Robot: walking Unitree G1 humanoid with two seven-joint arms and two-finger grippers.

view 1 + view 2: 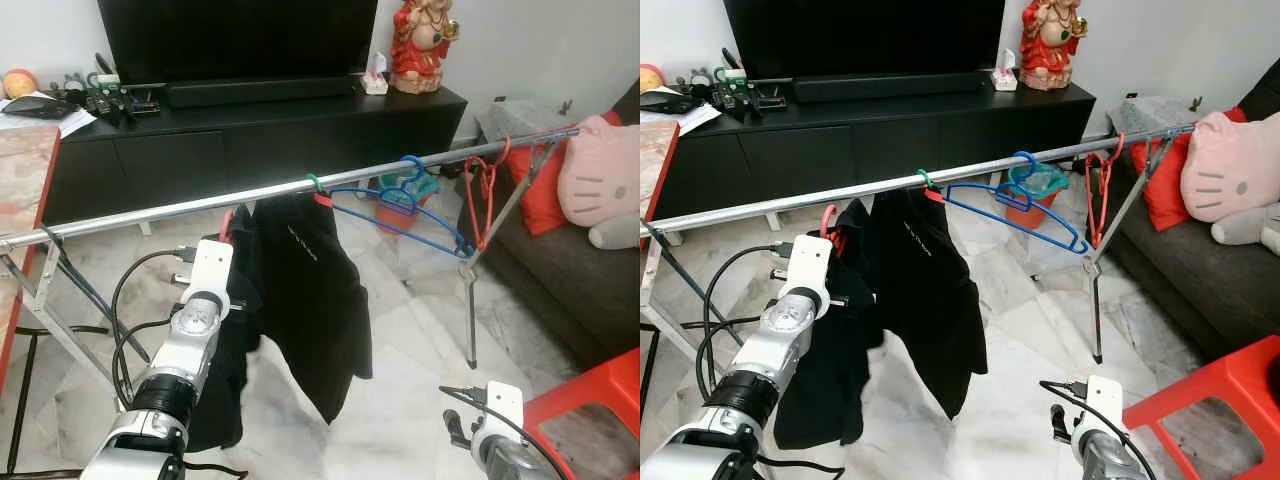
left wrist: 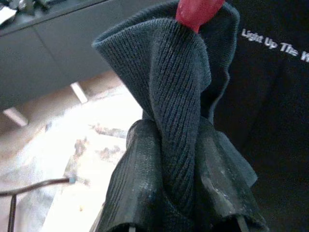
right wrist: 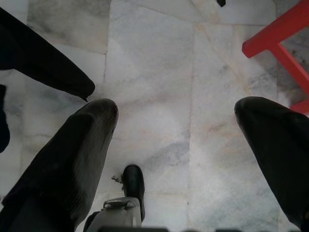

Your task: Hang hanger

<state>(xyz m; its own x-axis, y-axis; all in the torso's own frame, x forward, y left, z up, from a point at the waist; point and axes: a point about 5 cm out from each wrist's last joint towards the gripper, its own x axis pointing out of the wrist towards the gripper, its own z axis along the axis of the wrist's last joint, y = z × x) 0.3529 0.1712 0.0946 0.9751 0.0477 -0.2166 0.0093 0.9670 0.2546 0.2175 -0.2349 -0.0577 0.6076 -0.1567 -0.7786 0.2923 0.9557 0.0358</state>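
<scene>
Left hand [image 2: 178,193]: it was up by the long silver metal clothes rail [image 1: 200,203], fingers [image 2: 140,183] squeezed together on a bunched fold of dark ribbed knit fabric [image 2: 178,96], with a bit of red plastic hanger [image 2: 197,12] poking out right above the pinch.

Right hand [image 3: 176,154]: hung low near the white marble floor [image 3: 159,72], fingers spread wide, nothing in it.

Hanger: the red hook [image 1: 226,222] sat just below the rail, left of the black printed T-shirt [image 1: 315,300] already hanging there. Couldn't tell if it was actually over the rail or only beside it.

Rest of the rail: an empty blue plastic hanger [image 1: 400,215] and a red wire hanger [image 1: 482,195] further right, black TV cabinet [image 1: 250,130] on the far side.

Doing it well, I reckon: lift until the hook's opening clears the top of the rail, then lower it on, don't shove sideways. The grip was on cloth, not plastic, so the hanger could swing or twist; go slow. Keep it left of the T-shirt to avoid a tangle, and let go once the rail carries the weight.
</scene>
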